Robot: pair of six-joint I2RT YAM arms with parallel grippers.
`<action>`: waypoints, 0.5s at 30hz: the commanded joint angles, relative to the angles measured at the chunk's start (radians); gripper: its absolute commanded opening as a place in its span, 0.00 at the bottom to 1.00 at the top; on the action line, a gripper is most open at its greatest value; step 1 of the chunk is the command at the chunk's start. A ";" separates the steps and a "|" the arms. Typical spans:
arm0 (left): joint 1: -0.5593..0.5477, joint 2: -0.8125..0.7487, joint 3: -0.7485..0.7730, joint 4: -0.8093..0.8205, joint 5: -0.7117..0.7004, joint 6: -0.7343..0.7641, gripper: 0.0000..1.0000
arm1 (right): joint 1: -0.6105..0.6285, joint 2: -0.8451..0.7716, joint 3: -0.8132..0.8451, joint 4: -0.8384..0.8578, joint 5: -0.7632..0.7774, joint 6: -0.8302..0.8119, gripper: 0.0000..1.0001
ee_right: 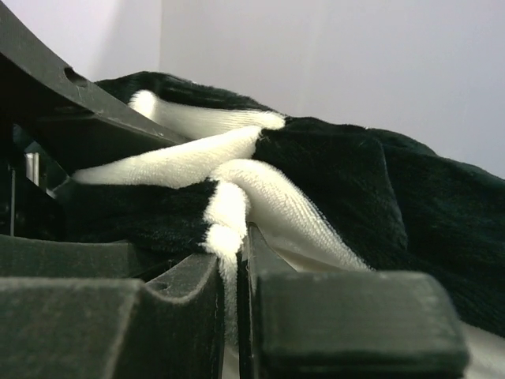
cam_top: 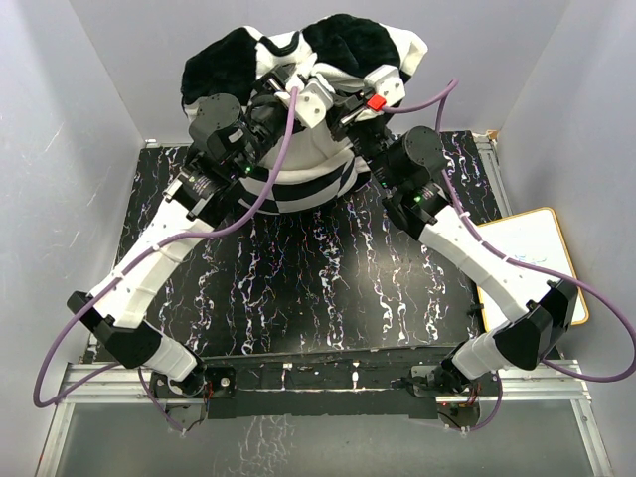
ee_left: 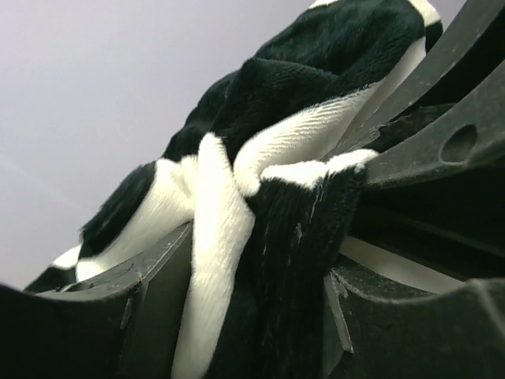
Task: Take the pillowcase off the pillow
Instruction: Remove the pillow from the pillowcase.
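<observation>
One pillowcase (cam_top: 338, 45); right fingers (ee_right: 355, 324) pinching it, left fingers (ee_left: 410, 166) parted around fold.

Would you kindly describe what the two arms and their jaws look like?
The left arm and right arm both have white link covers with black joint housings and bases. A purple cable loops along each. Small green lights glow near the wrists. The right wrist head carries a red tab. The jaws are matte black.

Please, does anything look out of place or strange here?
The pillowcase is bunched in the grippers, held up high above the far part of the table, not flat. A white board lies askew beside the table's right edge.
</observation>
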State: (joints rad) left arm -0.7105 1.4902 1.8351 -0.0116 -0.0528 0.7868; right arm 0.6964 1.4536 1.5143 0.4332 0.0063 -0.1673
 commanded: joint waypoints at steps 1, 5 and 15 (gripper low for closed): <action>-0.014 0.003 0.037 0.110 0.095 -0.017 0.48 | 0.015 -0.011 0.083 0.037 -0.102 0.062 0.08; -0.018 0.012 0.007 0.209 0.106 0.036 0.29 | 0.014 -0.012 0.094 0.032 -0.098 0.067 0.08; -0.018 0.112 0.242 0.084 0.036 -0.070 0.00 | -0.056 -0.189 -0.182 0.071 -0.037 0.222 0.56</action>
State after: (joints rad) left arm -0.7235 1.5784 1.8969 0.1066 -0.0170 0.8085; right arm 0.6575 1.3857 1.4342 0.4324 -0.0196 -0.0422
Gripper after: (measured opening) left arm 0.036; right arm 0.413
